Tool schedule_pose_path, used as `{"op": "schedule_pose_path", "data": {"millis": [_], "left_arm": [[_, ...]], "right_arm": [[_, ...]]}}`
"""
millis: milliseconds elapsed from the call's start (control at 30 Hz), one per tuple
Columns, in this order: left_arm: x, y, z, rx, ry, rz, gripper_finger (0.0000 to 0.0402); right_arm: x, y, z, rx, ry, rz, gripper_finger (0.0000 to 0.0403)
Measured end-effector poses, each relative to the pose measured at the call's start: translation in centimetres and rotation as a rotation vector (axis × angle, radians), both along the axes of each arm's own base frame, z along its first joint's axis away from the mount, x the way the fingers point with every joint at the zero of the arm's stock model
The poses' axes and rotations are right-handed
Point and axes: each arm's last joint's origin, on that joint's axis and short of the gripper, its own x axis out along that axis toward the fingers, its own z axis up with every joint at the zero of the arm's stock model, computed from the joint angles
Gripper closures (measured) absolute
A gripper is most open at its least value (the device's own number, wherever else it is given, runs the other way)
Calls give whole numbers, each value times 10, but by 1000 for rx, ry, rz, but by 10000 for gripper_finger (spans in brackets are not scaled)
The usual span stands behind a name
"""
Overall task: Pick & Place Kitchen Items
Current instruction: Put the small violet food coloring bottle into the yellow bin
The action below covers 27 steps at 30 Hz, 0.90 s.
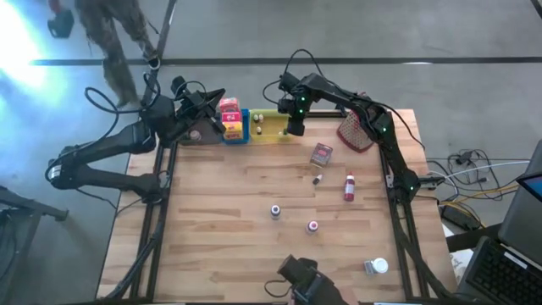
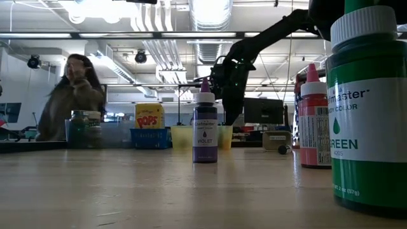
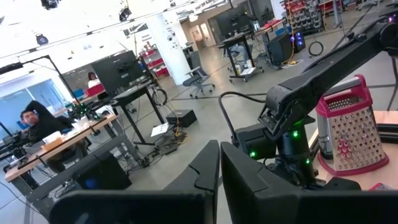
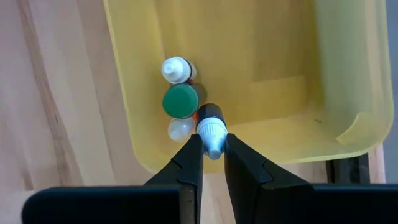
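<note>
Pinching a small white-capped bottle (image 4: pixel 210 132) between its fingers, the right gripper (image 4: pixel 210 155) is hovering over the yellow tray (image 4: pixel 273 81), beside three bottles (image 4: pixel 179 99) already inside. Placing step is underway; next calls for lowering and releasing. Left gripper (image 3: pixel 219 180), jaws pressed together, is waiting at the table's far left.

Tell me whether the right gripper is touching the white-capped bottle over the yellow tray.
Touching. The right wrist view shows the right gripper with both fingers pressed against the white-capped bottle, no gap on either side, above the yellow tray.
</note>
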Motion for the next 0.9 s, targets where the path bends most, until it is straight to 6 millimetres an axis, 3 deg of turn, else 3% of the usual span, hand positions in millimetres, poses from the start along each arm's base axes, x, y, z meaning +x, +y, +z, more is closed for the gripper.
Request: {"op": "schedule_pose_path", "data": {"millis": [900], "left_arm": [[0, 0, 0, 0, 0, 0, 380]], "right_arm": [[3, 3, -5, -29, 8, 5, 362]]}}
